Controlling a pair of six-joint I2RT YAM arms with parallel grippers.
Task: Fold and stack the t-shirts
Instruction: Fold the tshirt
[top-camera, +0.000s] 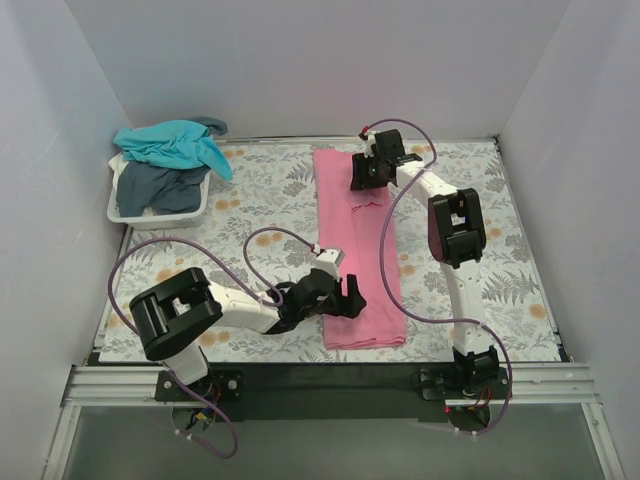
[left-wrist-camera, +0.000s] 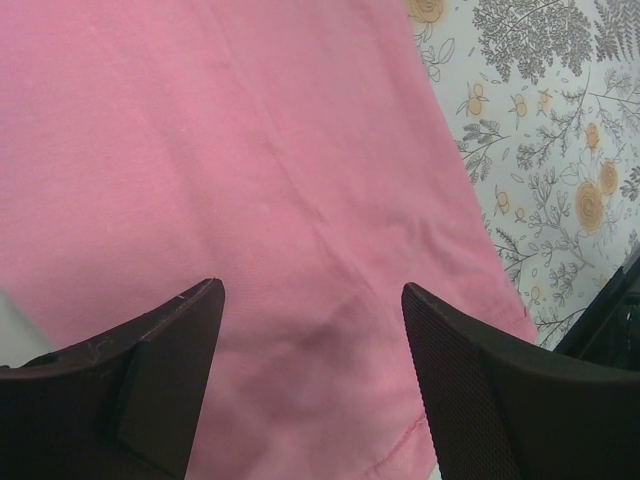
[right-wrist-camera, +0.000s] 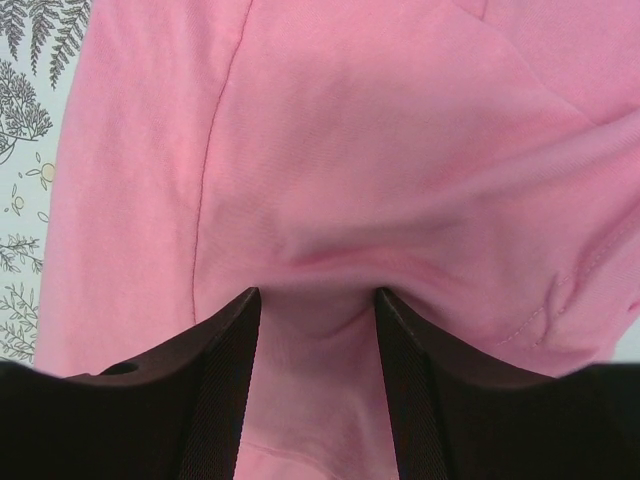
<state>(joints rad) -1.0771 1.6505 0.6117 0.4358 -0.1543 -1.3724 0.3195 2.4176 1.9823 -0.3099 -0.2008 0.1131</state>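
The pink t-shirt (top-camera: 360, 250) lies on the table as a long narrow strip running from far to near. My left gripper (top-camera: 345, 300) hovers open over its near end, with the cloth and its hem visible between the fingers in the left wrist view (left-wrist-camera: 312, 290). My right gripper (top-camera: 365, 178) is at the far end, pressed down into the pink cloth (right-wrist-camera: 330, 150). Its jaws stand partly apart, with a bunched ridge of fabric between the fingertips (right-wrist-camera: 317, 295). The teal t-shirt (top-camera: 175, 145) and the slate grey-blue t-shirt (top-camera: 160, 188) lie crumpled in the basket.
The white plastic basket (top-camera: 120, 210) stands at the far left corner of the floral tablecloth (top-camera: 500, 230). White walls enclose the left, back and right sides. Purple cables loop over both arms.
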